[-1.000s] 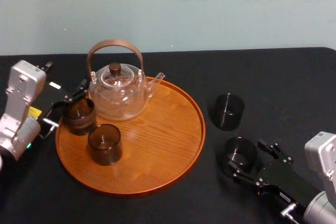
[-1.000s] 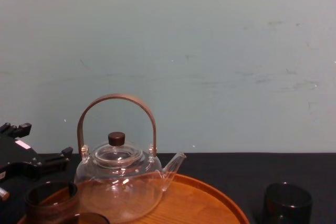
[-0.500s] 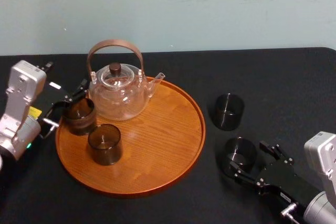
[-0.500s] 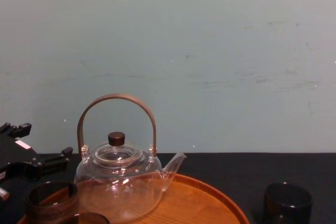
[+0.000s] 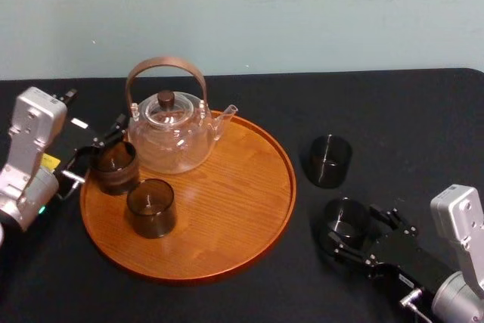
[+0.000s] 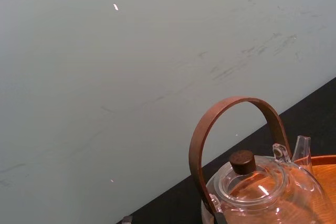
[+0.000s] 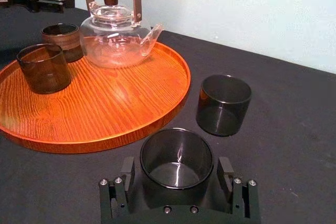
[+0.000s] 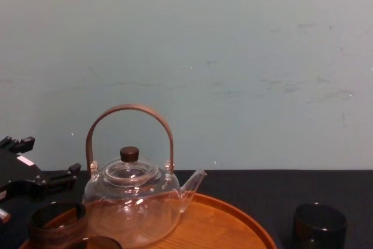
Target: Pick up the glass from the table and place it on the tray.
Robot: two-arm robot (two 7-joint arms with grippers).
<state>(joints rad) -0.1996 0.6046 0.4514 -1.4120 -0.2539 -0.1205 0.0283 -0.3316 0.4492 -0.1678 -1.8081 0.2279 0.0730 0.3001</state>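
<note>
within right gripper (image 7: 176,164), a glass (image 7: 177,183); just beyond, another glass (image 7: 223,104); leftward, tray (image 7: 131,103) bearing teapot (image 7: 118,40) and two cups (image 7: 46,68) (image 7: 63,40).

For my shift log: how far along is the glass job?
Done: two glasses stand on the tray. In hand: the right gripper, open, straddles the near glass on the table. To do: close, lift, set it on the tray; the far glass waits too. The left gripper sits open at the tray's left edge.
</note>
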